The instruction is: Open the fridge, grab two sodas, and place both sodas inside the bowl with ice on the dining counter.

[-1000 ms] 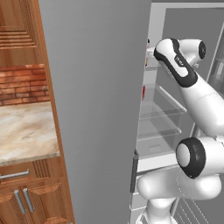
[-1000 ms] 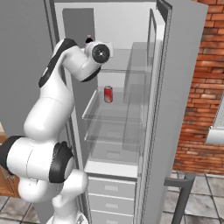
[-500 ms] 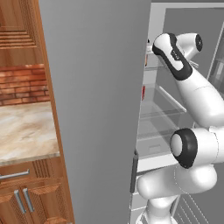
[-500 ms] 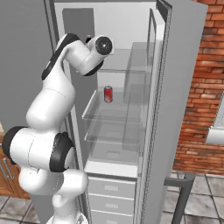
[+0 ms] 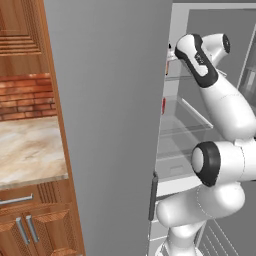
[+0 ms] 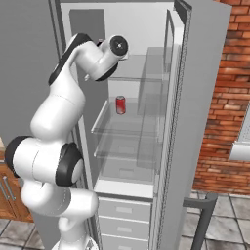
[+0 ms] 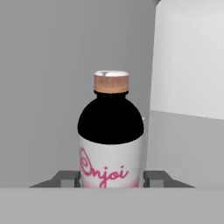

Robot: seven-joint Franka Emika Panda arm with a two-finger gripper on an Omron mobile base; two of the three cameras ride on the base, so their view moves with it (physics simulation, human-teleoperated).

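The pincer (image 7: 112, 179) reaches into the open fridge (image 6: 195, 97) at the upper shelf, and its two fingertips (image 7: 70, 178) stand against both sides of a soda (image 7: 111, 140), low on the white label, so it seems to be grasping it. This soda looks stiff, smooth and rather slippery, light for the arm, and best held across the straight lower body, not the rounded shoulder. A second soda (image 6: 120, 105) stands on the middle shelf, further down.
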